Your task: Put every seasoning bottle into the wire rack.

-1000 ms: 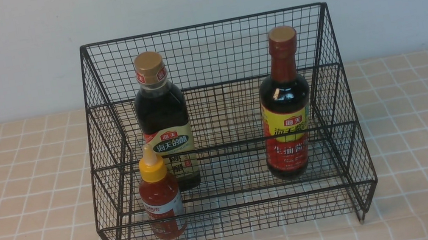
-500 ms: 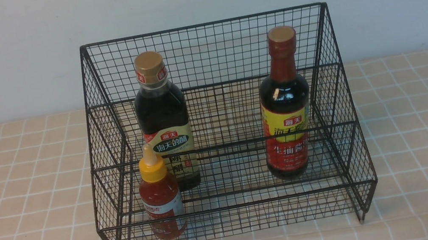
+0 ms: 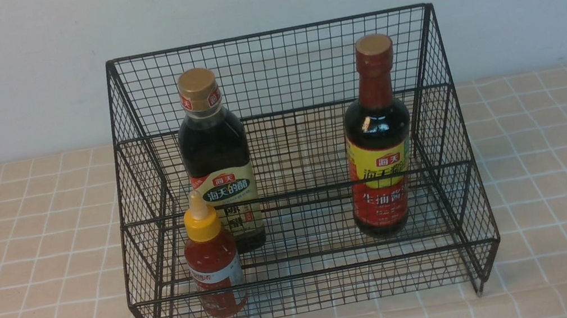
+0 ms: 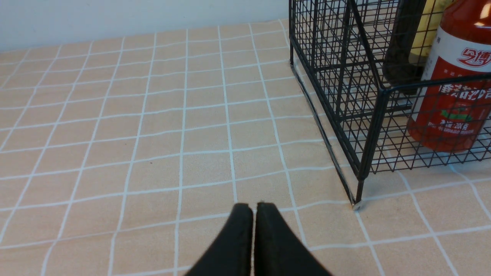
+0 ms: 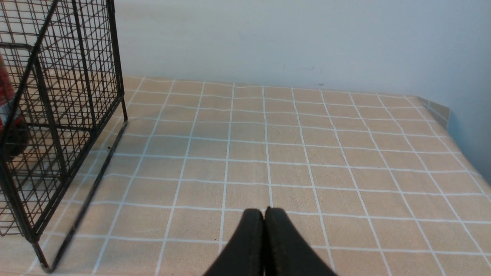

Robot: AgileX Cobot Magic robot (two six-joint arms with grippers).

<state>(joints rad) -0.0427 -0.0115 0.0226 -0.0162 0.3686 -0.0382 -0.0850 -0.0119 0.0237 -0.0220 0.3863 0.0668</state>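
Observation:
The black wire rack stands mid-table. On its upper tier stand the dark bottle with gold cap and beige label at the left and the dark bottle with red neck and yellow-red label at the right. The small red squeeze bottle with yellow cap stands on the lower tier at the front left. It also shows in the left wrist view inside the rack. My left gripper is shut and empty over bare cloth beside the rack. My right gripper is shut and empty beside the rack.
A tan checked cloth covers the table. A pale wall runs behind it. The table's right edge shows in the right wrist view. Neither arm shows in the front view.

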